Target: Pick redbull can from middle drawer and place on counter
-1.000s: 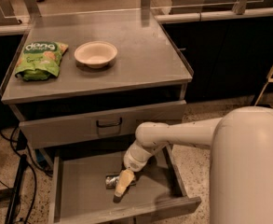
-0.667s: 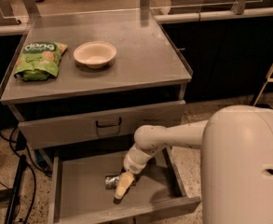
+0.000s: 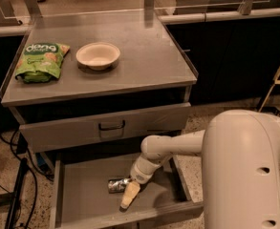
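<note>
Steel mid drawer [image 3: 82,197], gripper [image 3: 129,197] by redbull can [image 3: 115,185], bowl [image 3: 98,55] above

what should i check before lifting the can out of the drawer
1. Middle drawer pulled open: ok.
2. Redbull can in sight, lying on its side on the drawer floor: ok.
3. Gripper down inside the drawer, at the can's right end: ok.
4. Firm hold on the can: not yet; whether the gripper is open, cannot tell.
5. Bare landing spot on the counter, right of the bowl and the green snack bag: ok.
6. Upper drawer front pushed in, so likely out of the lift path: ok.
</note>
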